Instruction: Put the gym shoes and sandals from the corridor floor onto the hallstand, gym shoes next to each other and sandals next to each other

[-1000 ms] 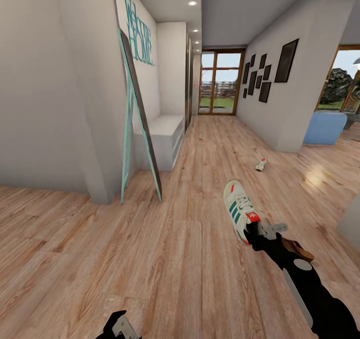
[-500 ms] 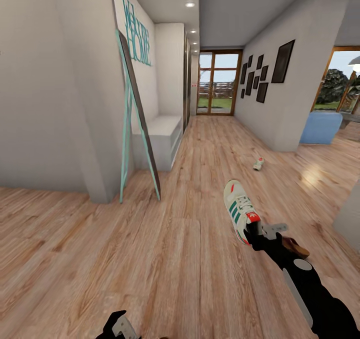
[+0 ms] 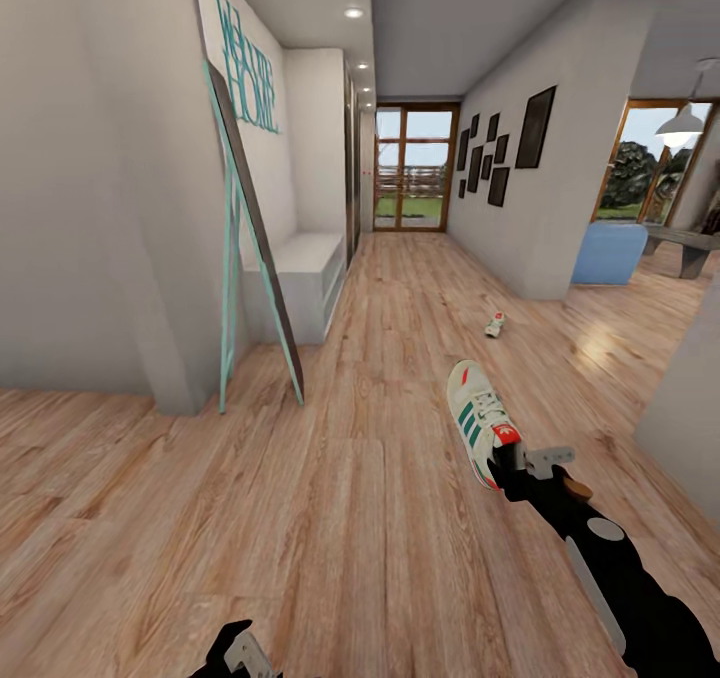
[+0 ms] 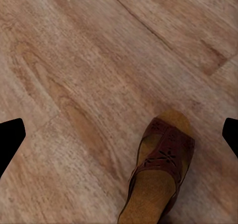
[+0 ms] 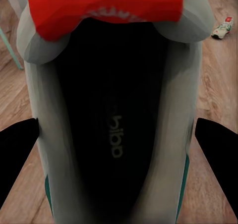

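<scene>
My right gripper (image 3: 512, 461) is shut on the heel of a white gym shoe (image 3: 477, 418) with green stripes, held above the corridor floor (image 3: 350, 518); the right wrist view looks down into that gym shoe (image 5: 116, 125). The second gym shoe (image 3: 495, 325) lies on the floor further down the corridor. My left gripper (image 4: 119, 135) is open above a brown sandal (image 4: 158, 179) lying on the planks. A brown piece, seemingly the other sandal (image 3: 576, 486), peeks from behind my right arm. The hallstand is in view.
A teal-framed board (image 3: 255, 258) leans on the left wall corner. Past it the low white hallstand (image 3: 300, 278) stands against the wall. A blue armchair (image 3: 610, 253) is at the right, and a grey wall (image 3: 690, 408) stands close on my right.
The whole head view has shifted, with the corridor sliding left in the picture, so the camera has moved. Both arms keep their pose and the right gripper still holds the gym shoe.
</scene>
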